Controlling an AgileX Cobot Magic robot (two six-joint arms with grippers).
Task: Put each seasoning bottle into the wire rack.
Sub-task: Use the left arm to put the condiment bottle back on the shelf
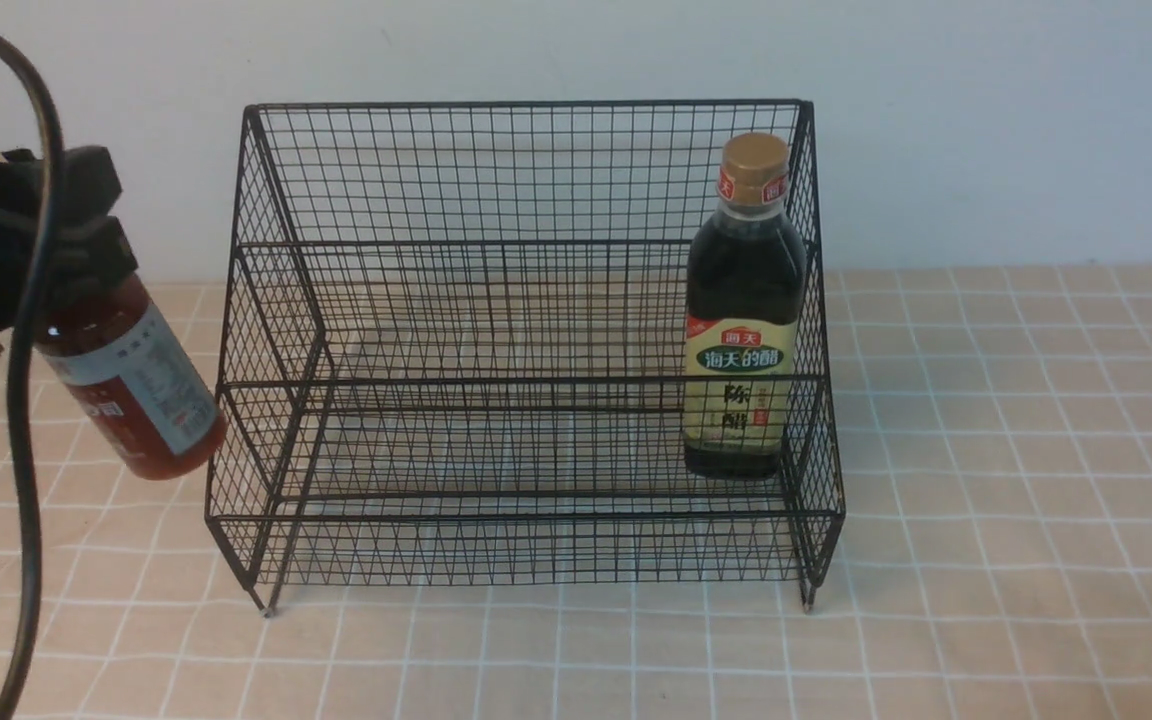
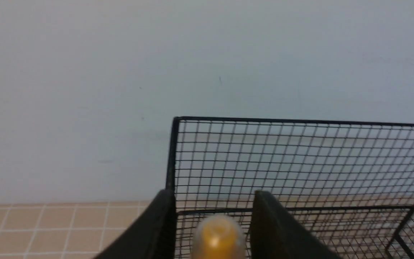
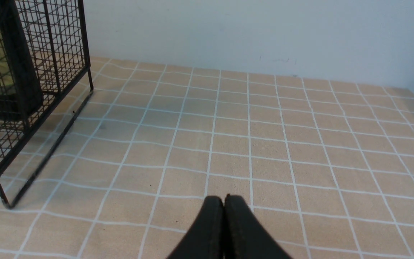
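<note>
Half of my left gripper (image 1: 76,260) is cut off at the front view's edge, with a cable (image 1: 31,330) across it. It clamps the neck of the red sauce bottle (image 1: 131,385), which hangs tilted just outside the wire rack (image 1: 526,180), on its left. The vinegar bottle (image 1: 744,310) stands upright at the right end of the lower tier. My right gripper (image 3: 224,223) is pressed shut over the tablecloth (image 3: 300,144).

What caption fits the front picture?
The left end effector holds a red sauce bottle beside the rack holding the vinegar bottle.
</note>
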